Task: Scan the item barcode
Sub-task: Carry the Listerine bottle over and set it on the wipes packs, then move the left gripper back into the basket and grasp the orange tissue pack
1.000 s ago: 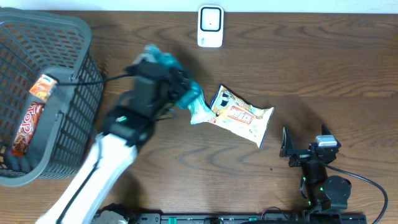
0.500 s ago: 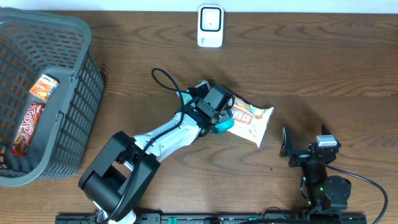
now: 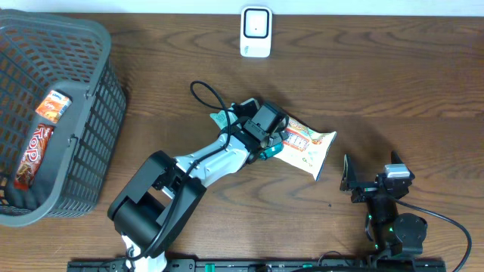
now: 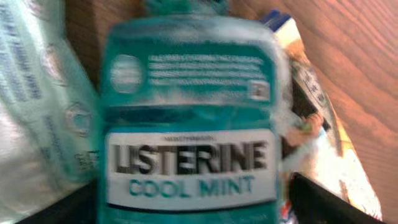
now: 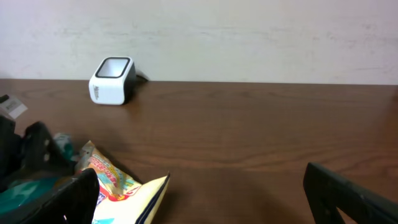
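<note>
A teal Listerine Cool Mint bottle (image 4: 189, 124) fills the left wrist view, label facing the camera. It sits between the fingers of my left gripper (image 4: 193, 211), which stands open, with a narrow gap showing beside the right finger (image 4: 323, 202). From overhead, the left gripper (image 3: 274, 147) and the bottle (image 3: 269, 156) lie on the left end of a yellow snack bag (image 3: 308, 147). The white barcode scanner (image 3: 255, 32) stands at the table's far edge. My right gripper (image 5: 211, 205) is open and empty, well above the table to the right of the bag (image 5: 118, 190).
A grey basket (image 3: 83, 98) at the left holds a couple of snack packs (image 3: 34, 147). A pale green pouch (image 3: 221, 119) lies under the left arm. The scanner (image 5: 112, 81) also shows in the right wrist view, against a white wall.
The left arm swung right from near the basket and settled with the bottle onto the snack bag. Its jaws have spread wider around the bottle. The right arm is still.
</note>
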Robot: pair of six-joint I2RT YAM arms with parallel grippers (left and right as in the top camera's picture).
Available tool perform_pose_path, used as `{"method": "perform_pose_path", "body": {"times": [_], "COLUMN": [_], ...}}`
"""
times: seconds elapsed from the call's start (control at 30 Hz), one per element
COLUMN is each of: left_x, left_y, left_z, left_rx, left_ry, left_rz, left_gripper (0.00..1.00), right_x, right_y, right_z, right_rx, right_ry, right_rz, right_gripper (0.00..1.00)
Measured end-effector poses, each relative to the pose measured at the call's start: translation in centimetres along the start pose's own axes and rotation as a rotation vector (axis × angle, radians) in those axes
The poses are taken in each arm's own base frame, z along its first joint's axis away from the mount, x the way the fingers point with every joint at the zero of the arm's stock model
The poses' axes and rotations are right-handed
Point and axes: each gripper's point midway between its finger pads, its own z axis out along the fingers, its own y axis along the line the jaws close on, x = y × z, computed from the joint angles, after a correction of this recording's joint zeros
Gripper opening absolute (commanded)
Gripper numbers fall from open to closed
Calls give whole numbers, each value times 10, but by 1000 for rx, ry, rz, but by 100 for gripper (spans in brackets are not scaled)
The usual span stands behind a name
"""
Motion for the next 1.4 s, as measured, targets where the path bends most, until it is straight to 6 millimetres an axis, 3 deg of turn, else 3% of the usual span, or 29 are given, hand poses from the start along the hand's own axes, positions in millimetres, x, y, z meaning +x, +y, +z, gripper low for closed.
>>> {"method": "perform_pose_path", "body": {"times": [0.13,0.23,0.33,0.4,0.5,0.6,0.67,0.73,0.8,0.87,0.93,1.0,1.13,1.27,1.4], "left_x": [1,-7,-22,-36,-51,-91,-124,-169,-201,-218,-232,-240,-256,-271,-292], "left_y": [-2,-16,-44,-65,-60,-47,-29,9,50,85,140,179,241,303,341], "left_z": [-6,-30,-71,-116,-161,-221,-262,-319,-362,-385,-403,-409,-399,-368,-334], "left_rx": [7,53,158,252,238,181,125,34,-49,-125,-246,-324,-384,-438,-485], "left_ry": [9,-10,-67,-137,-219,-373,-484,-632,-747,-807,-851,-853,-800,-706,-656], "left_rz": [15,48,119,214,305,341,316,228,119,29,-112,-218,-387,-534,-549], "left_gripper": [99,99,99,100,100,98,98,98,98,98,98,98,98,98,98], "right_x": [0,0,0,0,0,0,0,0,0,0,0,0,0,0,0], "right_y": [0,0,0,0,0,0,0,0,0,0,0,0,0,0,0], "right_z": [0,0,0,0,0,0,0,0,0,0,0,0,0,0,0], "right_rx": [0,0,0,0,0,0,0,0,0,0,0,0,0,0,0], "right_ry": [0,0,0,0,0,0,0,0,0,0,0,0,0,0,0], "right_rz": [0,0,0,0,0,0,0,0,0,0,0,0,0,0,0], "right_gripper": [99,99,99,99,99,99,99,99,99,99,99,99,99,99,99]}}
